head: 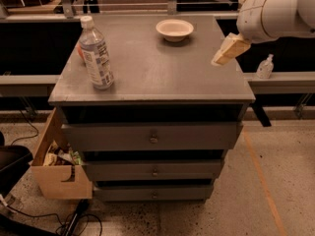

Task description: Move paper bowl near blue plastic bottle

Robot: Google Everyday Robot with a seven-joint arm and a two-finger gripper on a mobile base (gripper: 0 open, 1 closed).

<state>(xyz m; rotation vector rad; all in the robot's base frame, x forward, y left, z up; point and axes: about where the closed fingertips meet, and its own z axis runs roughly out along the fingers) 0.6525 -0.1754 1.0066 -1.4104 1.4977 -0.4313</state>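
Observation:
The paper bowl (174, 29) is a small cream-white round bowl standing at the back of the grey cabinet top (152, 68), right of centre. The blue plastic bottle (96, 54) stands upright near the front left, with a white cap and a printed label. My gripper (229, 49) hangs from the white arm at the upper right, above the right edge of the top. It is to the right of the bowl and nearer the front, apart from it, and holds nothing that I can see.
The cabinet has three drawers (153, 136) in front. An open cardboard box (59, 168) with clutter sits on the floor at its left. A small pale pump bottle (265, 67) stands on the ledge at the right. Cables lie on the floor at the lower left.

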